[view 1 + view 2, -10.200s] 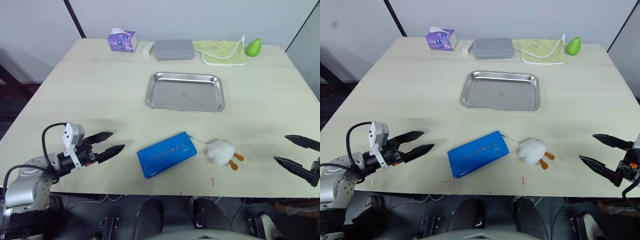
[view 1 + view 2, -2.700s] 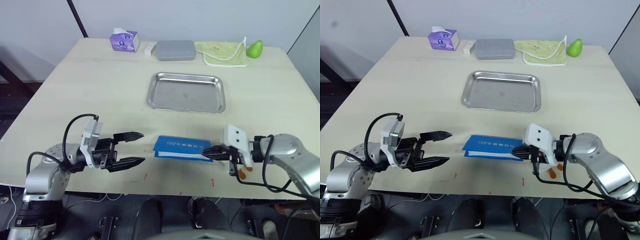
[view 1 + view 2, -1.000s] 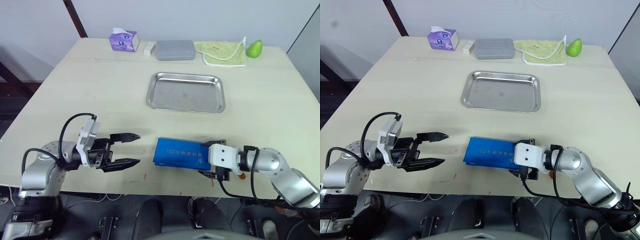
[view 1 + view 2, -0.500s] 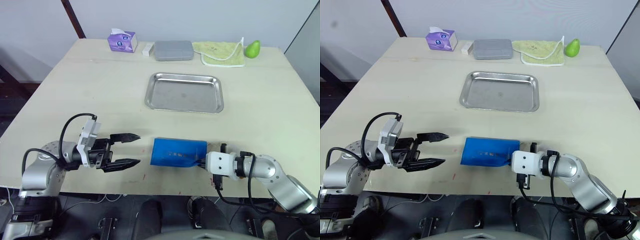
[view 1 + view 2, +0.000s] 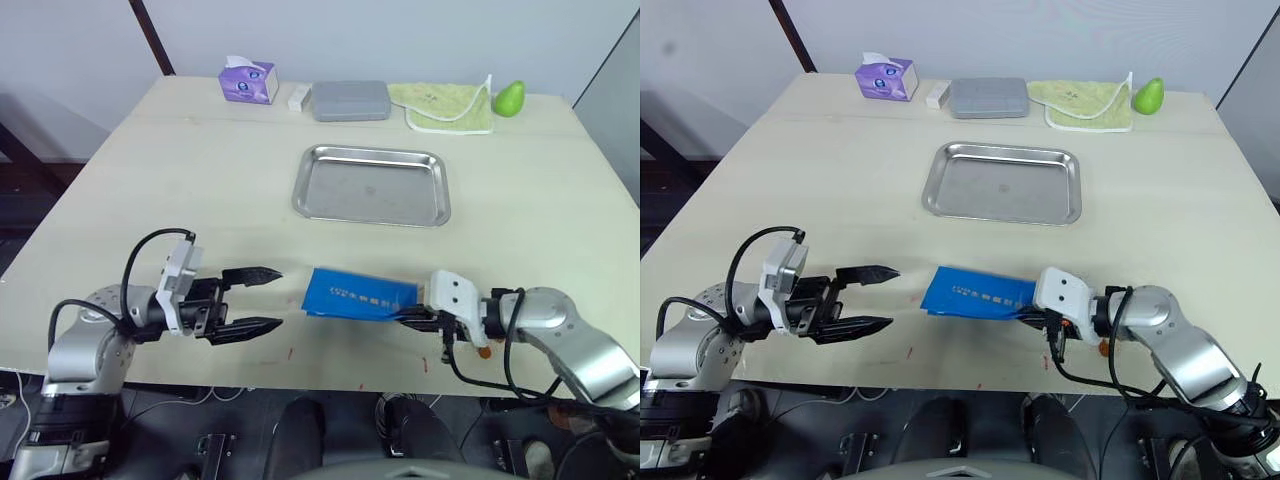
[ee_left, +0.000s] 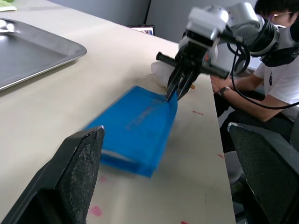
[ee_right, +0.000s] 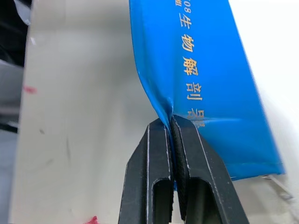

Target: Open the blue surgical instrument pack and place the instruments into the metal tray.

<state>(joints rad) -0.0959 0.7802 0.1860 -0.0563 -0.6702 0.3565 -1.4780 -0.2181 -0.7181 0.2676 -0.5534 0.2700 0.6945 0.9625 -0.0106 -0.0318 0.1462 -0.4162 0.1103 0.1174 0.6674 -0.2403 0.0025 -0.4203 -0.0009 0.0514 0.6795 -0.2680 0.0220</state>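
The blue surgical instrument pack [image 5: 356, 293] lies closed near the table's front edge, between my two grippers. My right gripper [image 5: 402, 314] is shut on a pinched fold at the pack's right edge [image 7: 205, 84], and that edge is slightly raised. My left gripper [image 5: 282, 297] hangs open a short way to the left of the pack, touching nothing; its fingers [image 6: 77, 177] frame the pack in the left wrist view. The metal tray [image 5: 372, 153] sits empty beyond the pack at mid-table. The instruments are hidden.
Along the far edge stand a purple tissue box [image 5: 247, 80], a small white block [image 5: 298, 97], a grey case [image 5: 349, 100], a green cloth [image 5: 448, 105] and a green pear [image 5: 509, 97]. A person [image 6: 275, 70] sits beyond the right arm.
My right gripper has shut on the pack's right edge, and the pack has shifted a little with that end raised. The left gripper has stayed open and moved up and toward the pack.
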